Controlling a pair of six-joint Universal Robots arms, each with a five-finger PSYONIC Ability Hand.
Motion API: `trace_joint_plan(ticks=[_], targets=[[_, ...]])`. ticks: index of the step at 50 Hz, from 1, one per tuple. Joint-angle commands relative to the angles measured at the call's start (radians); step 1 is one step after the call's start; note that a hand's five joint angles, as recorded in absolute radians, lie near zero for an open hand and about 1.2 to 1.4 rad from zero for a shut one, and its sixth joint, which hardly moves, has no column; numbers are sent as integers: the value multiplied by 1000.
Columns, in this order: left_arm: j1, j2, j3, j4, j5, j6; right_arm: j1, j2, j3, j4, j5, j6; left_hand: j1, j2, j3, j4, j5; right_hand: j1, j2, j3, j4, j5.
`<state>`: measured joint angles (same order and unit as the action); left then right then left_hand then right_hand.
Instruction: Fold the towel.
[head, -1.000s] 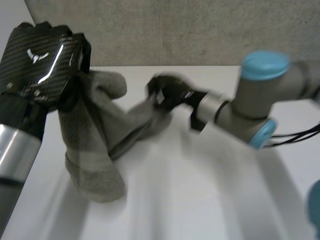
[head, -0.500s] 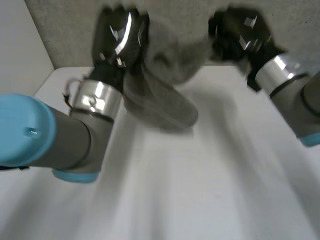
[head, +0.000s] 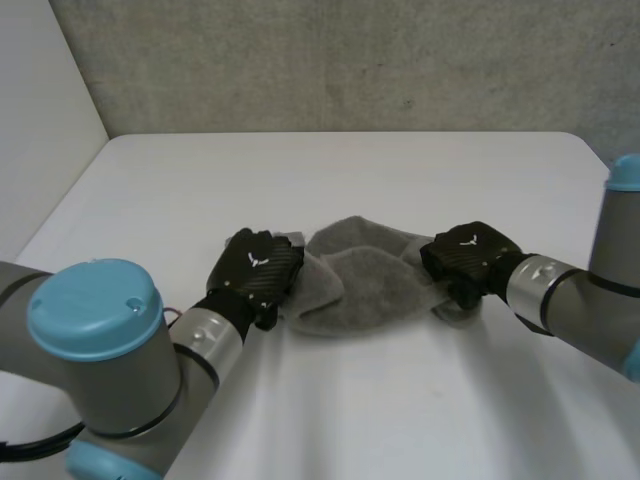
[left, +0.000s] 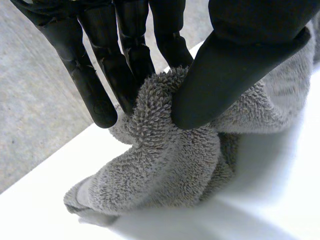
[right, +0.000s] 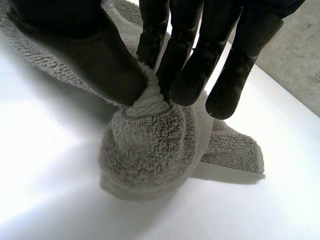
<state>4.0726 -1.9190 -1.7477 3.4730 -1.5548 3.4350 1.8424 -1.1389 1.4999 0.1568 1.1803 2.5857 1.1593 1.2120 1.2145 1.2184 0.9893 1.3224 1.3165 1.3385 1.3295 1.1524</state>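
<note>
A grey towel (head: 355, 282) lies bunched on the white table (head: 400, 180) between my two hands. My left hand (head: 255, 270) is at the towel's left end, and its thumb and fingers pinch a fold of the towel (left: 165, 165) there. My right hand (head: 470, 258) is at the towel's right end. Its thumb and fingers pinch a gathered edge of the towel (right: 145, 145). Both hands sit low, close to the table top.
A grey wall (head: 350, 60) stands behind the table's far edge. The table's left edge (head: 60, 215) runs beside my left arm (head: 110, 350).
Both hands held the towel up in the air, near the far wall half a second ago. They have come down to the table, and the towel now lies bunched between them.
</note>
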Motion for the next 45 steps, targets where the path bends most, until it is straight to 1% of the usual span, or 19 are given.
trace_joint_plan(ticks=[1, 2, 4, 5, 6, 7, 8, 9, 10, 11, 16, 18, 24, 29, 32, 36, 39, 41, 45], targets=[[-11, 80, -59, -100, -2, 3, -45, -107, 75, 159, -7, -172, 237, 184, 182, 178, 232, 74, 80, 58, 67, 69], [-11, 90, -68, -124, -2, 1, -45, -107, 75, 159, -7, -173, 237, 184, 182, 178, 232, 74, 80, 58, 67, 69], [-9, 98, -78, -150, -2, 1, -57, -113, 86, 280, -7, -292, 185, 132, 129, 125, 180, 74, 80, 58, 67, 69], [-8, 104, -82, -176, -1, 1, -57, -113, 86, 280, -7, -292, -51, -104, -106, -110, -55, 74, 80, 58, 67, 69], [-8, 104, -82, -176, -1, 1, -60, -114, 82, 331, -14, -332, -53, -106, -108, -112, -58, -143, -137, -159, -150, -148], [-6, 112, -85, -202, -1, 1, -64, -119, 77, 354, -17, -349, -393, -446, -449, -452, -398, -735, -729, -751, -742, -740], [-6, 118, -84, -225, 2, 3, -65, -119, 77, 354, -17, -349, -711, -763, -766, -770, -715, -741, -735, -757, -748, -746], [-6, 118, -84, -226, 2, 3, -68, -130, 71, 346, -21, -342, -714, -767, -769, -773, -718, -1148, -1142, -1164, -1155, -1152], [-4, 124, -79, -239, 2, 3, -68, -130, 71, 346, -21, -342, -882, -935, -938, -941, -887, -1148, -1142, -1164, -1155, -1152], [-4, 132, -72, -245, 2, 3, -68, -143, 63, 325, -22, -322, -904, -957, -960, -964, -909, -1148, -1142, -1164, -1155, -1152], [-1, 162, -46, -239, 1, 3, -65, -163, 25, 233, -27, -180, -916, -969, -972, -975, -921, -1148, -1142, -1164, -1155, -1152], [0, 169, -27, -238, 1, 3, -63, -166, 8, 170, -47, -64, -916, -969, -972, -975, -921, -1148, -1142, -1164, -1155, -1152], [26, 161, 66, -236, 2, 3, -65, -163, -26, 119, -85, 73, -902, -955, -957, -961, -906, -1148, -1142, -1164, -1155, -1152], [37, 88, 146, -236, 4, 6, -60, -104, -73, 115, -91, 169, -875, -928, -931, -935, -880, -1148, -1142, -1164, -1155, -1152], [45, 14, 209, -256, 6, 6, -51, 5, -141, 119, -88, 238, -791, -843, -846, -850, -795, -1148, -1142, -1164, -1155, -1152], [46, -34, 241, -295, 9, 9, -36, 60, -179, 125, -85, 260, -770, -822, -825, -829, -774, -1148, -1142, -1164, -1155, -1152], [49, -67, 263, -333, 33, 27, -9, 120, -228, 129, -79, 260, -773, -825, -828, -832, -777, -1148, -1142, -1164, -1155, -1152], [55, -93, 280, -353, 100, 76, -2, 148, -251, 138, -76, 260, -776, -828, -831, -835, -780, -1148, -1142, -1164, -1155, -1152], [63, -124, 290, -371, 166, 128, 6, 224, -317, 200, -83, 260, -776, -828, -831, -835, -780, -1148, -1142, -1164, -1155, -1152]])
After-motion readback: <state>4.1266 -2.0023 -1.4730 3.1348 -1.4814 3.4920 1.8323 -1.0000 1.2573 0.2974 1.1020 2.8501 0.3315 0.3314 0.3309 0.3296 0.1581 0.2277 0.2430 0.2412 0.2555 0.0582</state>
